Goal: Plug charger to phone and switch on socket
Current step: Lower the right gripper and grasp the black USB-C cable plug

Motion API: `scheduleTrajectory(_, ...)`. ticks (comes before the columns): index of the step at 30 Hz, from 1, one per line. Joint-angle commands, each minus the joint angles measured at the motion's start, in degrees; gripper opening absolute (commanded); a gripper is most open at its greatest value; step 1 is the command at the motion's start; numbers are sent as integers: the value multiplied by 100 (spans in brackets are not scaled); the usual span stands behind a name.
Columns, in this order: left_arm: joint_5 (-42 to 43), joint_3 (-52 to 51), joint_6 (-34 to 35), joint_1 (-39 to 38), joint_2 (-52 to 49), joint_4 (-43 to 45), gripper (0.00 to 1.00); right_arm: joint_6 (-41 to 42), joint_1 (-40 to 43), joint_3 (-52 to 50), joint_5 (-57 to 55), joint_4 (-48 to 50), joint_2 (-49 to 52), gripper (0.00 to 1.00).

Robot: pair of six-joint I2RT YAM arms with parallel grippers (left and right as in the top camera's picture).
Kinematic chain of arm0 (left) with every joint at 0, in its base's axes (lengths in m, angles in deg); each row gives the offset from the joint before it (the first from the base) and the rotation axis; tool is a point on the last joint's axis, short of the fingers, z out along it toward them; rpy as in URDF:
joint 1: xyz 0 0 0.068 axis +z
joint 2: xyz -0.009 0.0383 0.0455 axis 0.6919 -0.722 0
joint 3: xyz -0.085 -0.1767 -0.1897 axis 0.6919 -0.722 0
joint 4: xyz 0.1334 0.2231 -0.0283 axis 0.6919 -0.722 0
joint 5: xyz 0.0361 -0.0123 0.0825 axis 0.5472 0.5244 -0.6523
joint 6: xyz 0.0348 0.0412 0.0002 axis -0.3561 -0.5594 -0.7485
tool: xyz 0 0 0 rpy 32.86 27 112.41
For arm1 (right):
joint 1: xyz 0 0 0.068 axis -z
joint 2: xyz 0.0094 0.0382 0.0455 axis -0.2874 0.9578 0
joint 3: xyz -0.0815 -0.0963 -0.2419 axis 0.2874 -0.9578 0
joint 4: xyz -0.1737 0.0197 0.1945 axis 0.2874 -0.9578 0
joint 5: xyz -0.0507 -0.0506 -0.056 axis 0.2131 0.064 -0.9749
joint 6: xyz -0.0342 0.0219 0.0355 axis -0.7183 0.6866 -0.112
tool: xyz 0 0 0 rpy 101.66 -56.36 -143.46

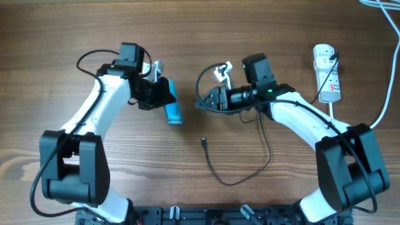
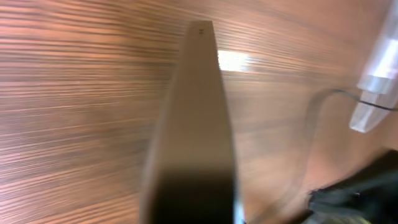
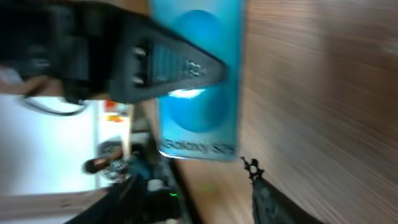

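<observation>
Left gripper [image 1: 161, 95] was seen clamped on the phone [image 1: 174, 111]. The phone was held near its middle between the fingers, and one end stuck out past the fingertips toward the robot's base side. In the left wrist view the phone [image 2: 196, 118] was seen edge-on, straight ahead of the gripper, as a narrow grey slab over the wooden table [image 2: 74, 93]. The fingers themselves were not made out there.

Right gripper [image 1: 205, 101] was pointed at the phone, which sat just ahead of its tip, near but apart. Its jaws were part open. In the right wrist view the phone [image 3: 205, 118] was seen close in front, with a teal screen and a white band of blurred text at the near end. A dark ribbed finger [image 3: 168, 62] was laid across the screen; it belonged to the left gripper.

The charger [image 1: 228, 183] was not gripped. Its plug tip [image 1: 204, 142] lay on the table to the base side of the right gripper, near but apart, and the cable was looped away under the right arm. The socket [image 1: 327, 74] lay well apart behind the right gripper, past its wrist. A thick white cord [image 1: 390, 75] was run beside it.
</observation>
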Motion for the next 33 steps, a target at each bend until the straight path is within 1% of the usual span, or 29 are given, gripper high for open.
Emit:
scheduleTrajectory(1, -1432, -7, 573, -341, -7, -37, 4, -846, -55, 39, -1246, -896, -46, 52)
scheduleTrajectory(3, -2028, -7, 848, -612, -7, -52, 4, -839, -195, 79, -1746, -1554, -57, 51)
scheduleTrajectory(4, -2330, -7, 960, -752, -20, -83, 4, -837, -310, 153, -2096, -2039, -68, 50)
scheduleTrajectory(6, -2472, -7, 990, -1001, -162, -125, 4, -826, -592, 245, -2774, -2612, -72, 50)
scheduleTrajectory(8, -2472, -9, 992, -1196, -422, -125, 4, -658, -874, 245, -3333, -2848, -72, 51)
scheduleTrajectory(10, -2472, -7, 992, -1294, -654, -125, 4, -472, -1062, 243, -3552, -2949, -70, 52)
scheduleTrajectory(12, -2472, -7, 990, -1333, -813, -120, 4, -498, -1248, 243, -3552, -2931, -72, 52)
scheduleTrajectory(14, -2472, -7, 990, -1344, -892, -116, 4, -516, -1453, 243, -3827, -2924, -70, 54)
scheduleTrajectory(15, -2472, -9, 990, -1344, -892, -103, 9, -518, -1528, 243, -3954, -2927, -70, 55)
scheduleTrajectory(16, -2472, -9, 990, -1344, -892, -85, 10, -522, -1598, 243, -4054, -2907, -70, 55)
scheduleTrajectory(17, -2472, -9, 990, -1344, -894, -68, 10, -529, -1670, 243, -4113, -2863, -70, 56)
scheduleTrajectory(20, -2472, -9, 992, -1344, -898, -28, 4, -538, -1961, 232, -4295, -2811, -70, 55)
scheduleTrajectory(22, -2472, -9, 992, -1344, -898, 44, 4, -481, -2258, 229, -4666, -2822, -70, 50)
scheduleTrajectory(24, -2472, -9, 1082, -1342, -898, 107, 4, -280, -2511, 227, -4913, -2822, -66, 49)
scheduleTrajectory(25, -2465, -7, 1099, -1335, -896, 157, 4, -76, -2656, 225, -5289, -2820, -66, 49)
scheduleTrajectory(26, -2398, -7, 1097, -1303, -896, 236, 4, -20, -2778, 225, -5637, -2785, -66, 49)
scheduleTrajectory(27, -2243, 0, 1097, -1237, -896, 278, 4, -31, -2844, 225, -5711, -2715, -63, 49)
scheduleTrajectory(28, -1965, 28, 1093, -1064, -885, 313, 4, -28, -2879, 225, -5639, -2553, -66, 59)
scheduleTrajectory(29, -1478, 61, 1067, -772, -863, 343, 4, -28, -2876, 225, -5484, -2415, -66, 85)
scheduleTrajectory(30, -850, 63, 876, -494, -852, 455, 4, -59, -2876, 225, -5324, -2341, -63, 100)
scheduleTrajectory(32, 605, 63, 417, 48, -852, 693, 4, -81, -2876, 225, -5042, -2317, -66, 100)
scheduleTrajectory(33, 1325, 63, 177, 413, -852, 750, 4, -61, -2876, 225, -5045, -2297, -66, 97)
